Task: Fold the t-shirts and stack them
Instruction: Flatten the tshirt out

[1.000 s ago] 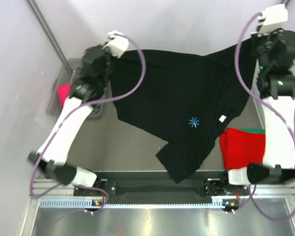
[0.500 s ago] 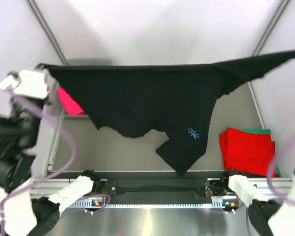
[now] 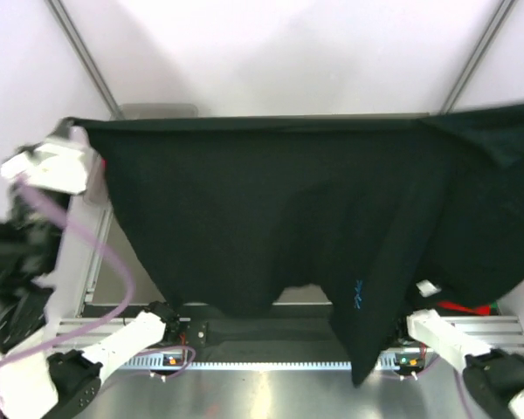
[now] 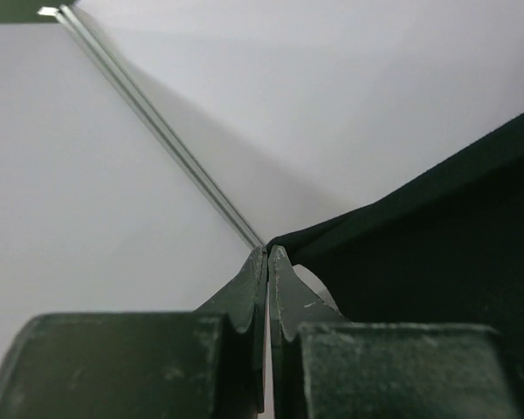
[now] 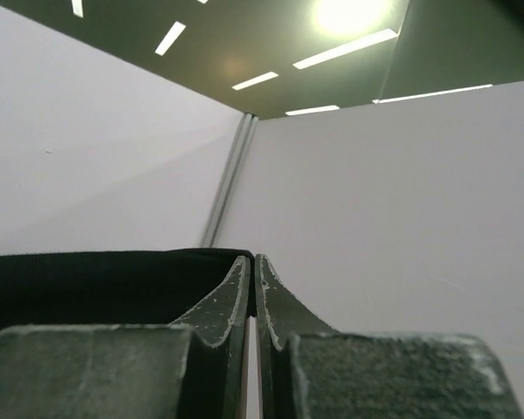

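My left claw [image 4: 267, 262] is pressed together, pinching one corner of the black t-shirt [image 3: 271, 209] at the upper left of the top view. My right claw [image 5: 251, 271] is clamped on the opposite corner, past the right edge. The shirt hangs spread across mid-frame, its top edge taut and level. Its blue mark [image 3: 358, 294] sits lower right. A sliver of the red t-shirt [image 3: 458, 307] shows below.
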